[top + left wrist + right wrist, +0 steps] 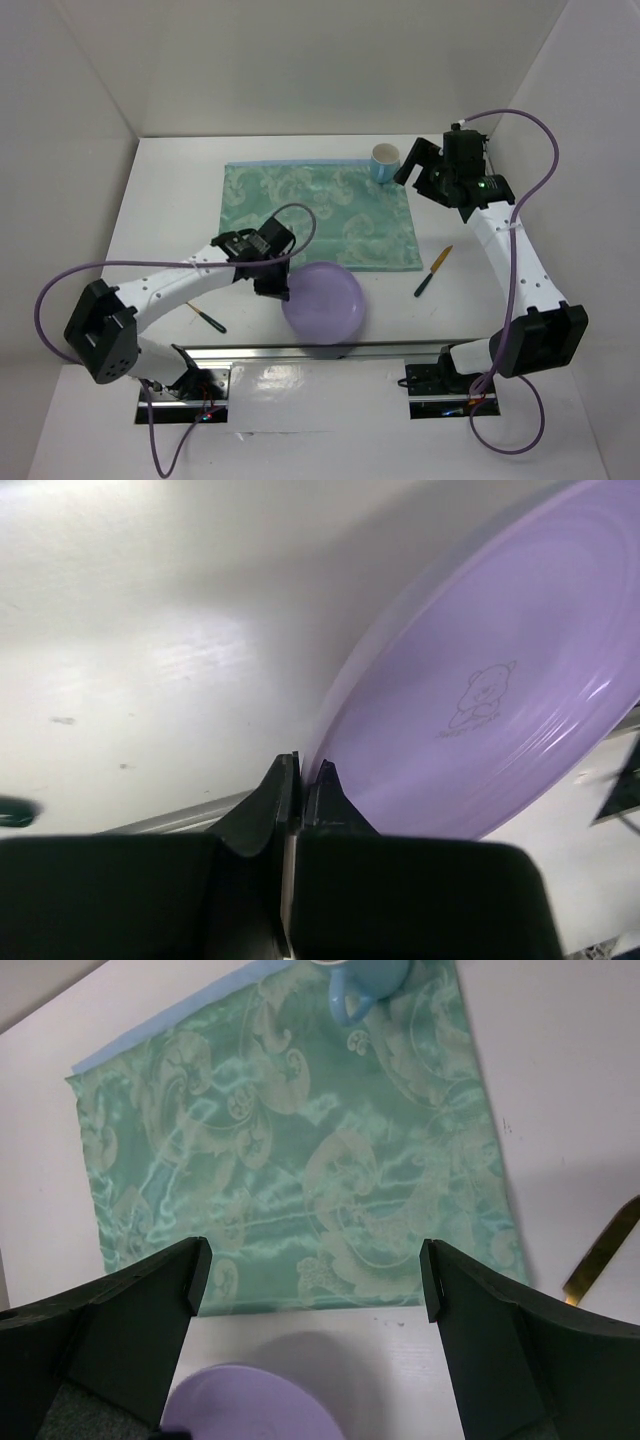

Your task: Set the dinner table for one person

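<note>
The white worktop (170,200) is filling the floor of the white-walled booth and carrying everything else. A green patterned placemat (320,215) is lying flat on its far middle part, with a thin blue edge showing along its far side. A lilac plate (325,300) is sitting just on the near side of the placemat, its far rim reaching the cloth's near edge and its near rim hanging over the metal rail at the worktop's front; a small bear outline is showing on its face in the left wrist view. The left tool (300,775) is pinching the plate's left rim, its fingers closed tight on the thin edge; whether the plate is resting or raised I cannot tell. The right tool (315,1275) is hovering over the placemat's far right corner with its fingers spread wide and nothing between them. A light blue cup (385,162) is standing upright on that corner, just beside the right tool. A dark-handled utensil with a yellowish blade (433,271) is lying on bare worktop right of the placemat, and a similar utensil (208,318) is lying near the left arm.
</note>
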Action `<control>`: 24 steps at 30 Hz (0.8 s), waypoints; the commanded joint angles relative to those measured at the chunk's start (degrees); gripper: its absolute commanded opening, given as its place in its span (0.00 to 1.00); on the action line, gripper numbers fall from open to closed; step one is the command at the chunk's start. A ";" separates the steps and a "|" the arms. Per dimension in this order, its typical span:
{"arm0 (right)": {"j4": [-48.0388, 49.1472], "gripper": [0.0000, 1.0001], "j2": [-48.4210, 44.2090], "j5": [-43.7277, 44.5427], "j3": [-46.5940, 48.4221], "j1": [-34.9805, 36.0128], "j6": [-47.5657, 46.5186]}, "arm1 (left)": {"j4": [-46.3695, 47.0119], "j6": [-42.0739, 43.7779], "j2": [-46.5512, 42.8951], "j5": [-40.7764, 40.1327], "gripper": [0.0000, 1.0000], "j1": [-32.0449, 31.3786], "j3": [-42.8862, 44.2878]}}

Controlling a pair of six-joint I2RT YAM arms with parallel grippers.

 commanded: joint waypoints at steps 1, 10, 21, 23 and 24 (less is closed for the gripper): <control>-0.87 0.99 0.29 1.06 2.94 -0.61 -1.27 | -10.17 2.64 -2.56 -5.79 0.00 2.60 12.37; -2.01 1.00 -2.26 -0.25 -4.53 -2.64 -1.80 | -8.45 10.56 18.96 0.87 0.00 16.41 37.28; -7.02 0.97 -5.34 -4.65 -20.94 -7.47 -0.75 | -2.48 8.46 39.46 9.13 0.00 19.94 49.95; -7.03 0.96 -5.86 -6.49 -24.03 -8.79 0.82 | -1.77 8.45 41.30 9.14 0.00 20.46 50.48; -6.33 0.96 -5.86 -6.49 -25.61 -9.40 1.35 | -1.77 8.45 41.83 9.14 0.00 20.46 51.26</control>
